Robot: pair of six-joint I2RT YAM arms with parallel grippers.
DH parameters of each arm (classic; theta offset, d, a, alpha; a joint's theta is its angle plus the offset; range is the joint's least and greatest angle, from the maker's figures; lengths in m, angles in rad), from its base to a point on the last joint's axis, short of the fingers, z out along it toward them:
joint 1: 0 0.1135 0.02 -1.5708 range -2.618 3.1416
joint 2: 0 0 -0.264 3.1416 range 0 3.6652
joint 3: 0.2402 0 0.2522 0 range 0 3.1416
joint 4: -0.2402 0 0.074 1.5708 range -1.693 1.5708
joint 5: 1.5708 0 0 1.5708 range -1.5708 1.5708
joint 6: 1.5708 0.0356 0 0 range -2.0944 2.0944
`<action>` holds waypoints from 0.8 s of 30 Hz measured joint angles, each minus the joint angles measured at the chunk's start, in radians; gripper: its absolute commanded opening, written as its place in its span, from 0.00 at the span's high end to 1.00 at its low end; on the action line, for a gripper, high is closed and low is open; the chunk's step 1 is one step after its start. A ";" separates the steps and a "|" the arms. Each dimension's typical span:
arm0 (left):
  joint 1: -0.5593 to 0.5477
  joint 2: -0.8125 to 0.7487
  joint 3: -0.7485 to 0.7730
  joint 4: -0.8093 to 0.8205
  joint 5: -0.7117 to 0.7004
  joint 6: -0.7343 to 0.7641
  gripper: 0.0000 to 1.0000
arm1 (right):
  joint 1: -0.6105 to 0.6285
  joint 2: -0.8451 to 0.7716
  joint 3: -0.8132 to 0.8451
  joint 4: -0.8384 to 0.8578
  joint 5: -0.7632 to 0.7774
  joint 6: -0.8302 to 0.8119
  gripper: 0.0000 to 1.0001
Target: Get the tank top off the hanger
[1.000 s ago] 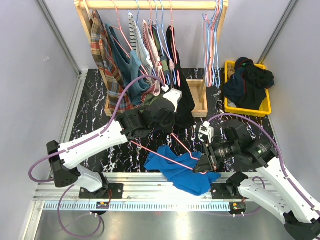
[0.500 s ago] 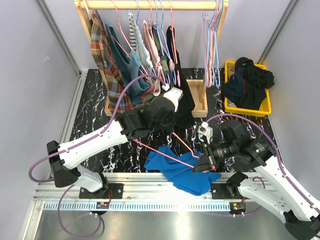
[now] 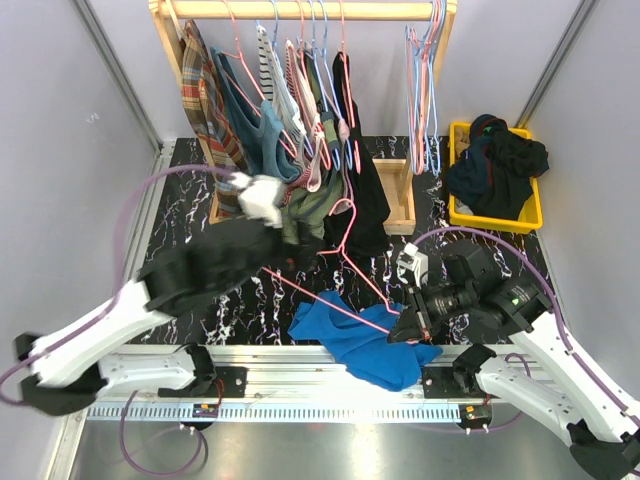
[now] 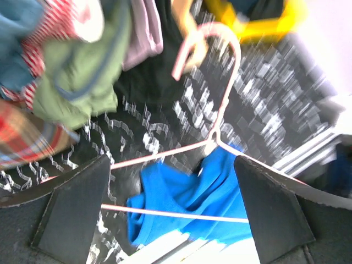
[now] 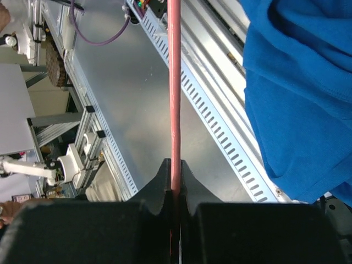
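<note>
- Right pincer [image 5: 175, 173] clamps the pink wire hanger [image 5: 175, 82]; left pincer [image 4: 170, 162] gapes wide, empty.
- Blue fabric tank top [image 3: 360, 345] lies under the hanger at the near edge of the black marbled table [image 3: 180, 240].
- Left should move clear — then right carries the empty hanger away.

Blue tank top [image 3: 365, 350] is soft matt cloth; hanger [image 5: 175, 82] smooth pink coated wire; table [image 3: 180, 220] glossy black marbling; two-o'clock bin [image 3: 497, 222] yellow plastic.

Blue tank top [image 3: 370, 352], pink hanger [image 5: 175, 82], yellow bin [image 3: 495, 220], blk/wht-veined table [image 3: 180, 222].
</note>
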 measured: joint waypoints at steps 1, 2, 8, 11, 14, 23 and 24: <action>0.000 -0.064 -0.023 0.020 -0.012 -0.006 0.01 | 0.002 -0.002 0.000 0.000 -0.008 -0.003 1.00; 0.000 -0.134 -0.048 0.045 -0.023 -0.011 0.01 | 0.007 -0.004 0.001 0.000 -0.020 -0.006 1.00; 0.000 -0.447 -0.116 0.162 -0.058 -0.023 0.01 | 0.031 -0.065 0.080 0.027 -0.071 -0.026 1.00; 0.000 -0.504 -0.149 0.187 -0.064 -0.027 0.01 | 0.031 -0.095 0.193 0.060 -0.047 -0.050 1.00; 0.000 -0.521 -0.181 0.181 -0.063 -0.036 0.01 | 0.034 -0.121 0.311 0.127 0.040 -0.080 1.00; 0.000 -0.521 -0.193 0.132 -0.065 -0.041 0.01 | 0.036 -0.209 0.377 0.217 0.541 -0.152 1.00; 0.000 -0.521 -0.193 0.127 -0.066 -0.041 0.01 | 0.037 -0.217 0.378 0.215 0.607 -0.156 1.00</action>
